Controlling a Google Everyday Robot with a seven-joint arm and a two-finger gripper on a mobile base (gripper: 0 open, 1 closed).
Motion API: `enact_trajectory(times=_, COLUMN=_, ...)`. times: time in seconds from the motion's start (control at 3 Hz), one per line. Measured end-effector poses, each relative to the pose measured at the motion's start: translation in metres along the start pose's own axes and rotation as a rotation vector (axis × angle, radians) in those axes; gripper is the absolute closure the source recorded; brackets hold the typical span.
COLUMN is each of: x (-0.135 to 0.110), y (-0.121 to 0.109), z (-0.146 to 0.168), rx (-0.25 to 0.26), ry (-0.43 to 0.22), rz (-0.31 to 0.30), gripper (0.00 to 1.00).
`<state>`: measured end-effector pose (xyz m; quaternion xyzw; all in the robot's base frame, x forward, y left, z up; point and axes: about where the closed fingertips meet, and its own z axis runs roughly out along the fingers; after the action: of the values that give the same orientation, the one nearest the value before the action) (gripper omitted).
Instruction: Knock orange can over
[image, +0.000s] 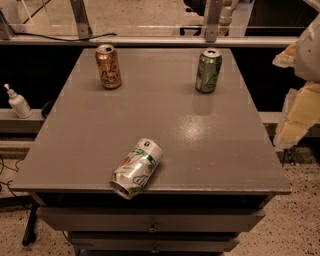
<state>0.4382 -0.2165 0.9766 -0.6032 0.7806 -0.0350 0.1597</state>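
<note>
The gripper (301, 107) is open; it hangs off the table's (200, 150) right side. The orange can (108, 66) stands upright far left, a green can (208, 71) far right, and a white can (136, 168) lies at the near edge.

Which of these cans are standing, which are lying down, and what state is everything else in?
Orange can: upright, far left of the table.
Green can: upright, far right.
White can: lying on its side at the front edge.
Pump bottle: upright, left of the table.
Drawer: shut.
Gripper: at the picture's right edge, clear of the cans.
</note>
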Motion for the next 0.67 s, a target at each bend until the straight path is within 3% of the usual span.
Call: enact_trajectory(times=0.67, x=-0.005, y=-0.0059, z=-0.0009, rx=0.008, ry=-0.024, rz=-0.003, gripper=0.0)
